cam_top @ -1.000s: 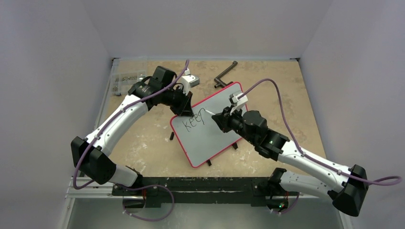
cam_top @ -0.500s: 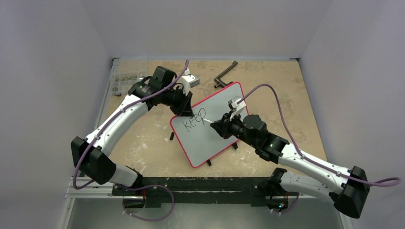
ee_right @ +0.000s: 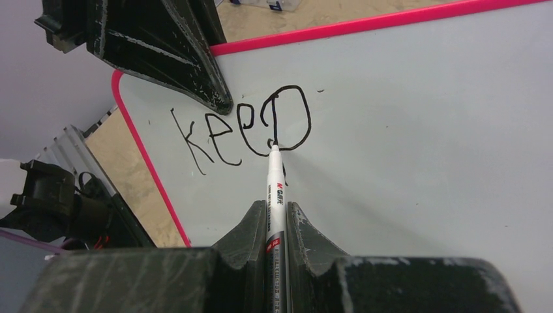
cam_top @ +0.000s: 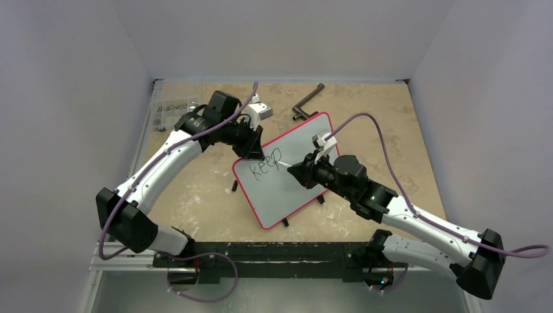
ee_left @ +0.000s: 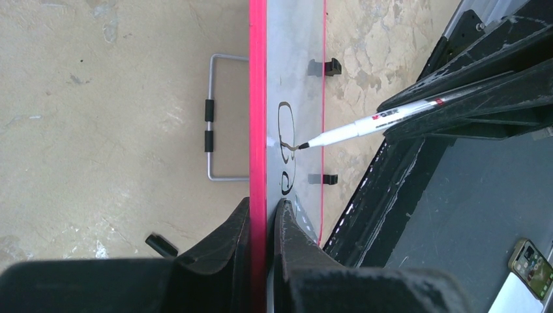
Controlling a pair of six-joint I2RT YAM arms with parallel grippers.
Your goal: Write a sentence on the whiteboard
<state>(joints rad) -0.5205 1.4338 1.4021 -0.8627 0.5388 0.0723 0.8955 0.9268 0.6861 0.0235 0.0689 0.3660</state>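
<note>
The whiteboard (cam_top: 282,189) lay askew at the middle of the surface (cam_top: 195,189), with small black feet showing along its near-right edge. The left jaws were clenched on its red rim at the far-left edge, one finger on either side. The right jaws were clenched on a white marker (ee_right: 275,195), its black tip touching the board at the stem of the last letter. Of the sentence (ee_right: 241,130), only the word "keep" was written, close to the clamped edge. A dark cranked tool (cam_top: 306,104) lay on the surface beyond the board, apart from it.
</note>
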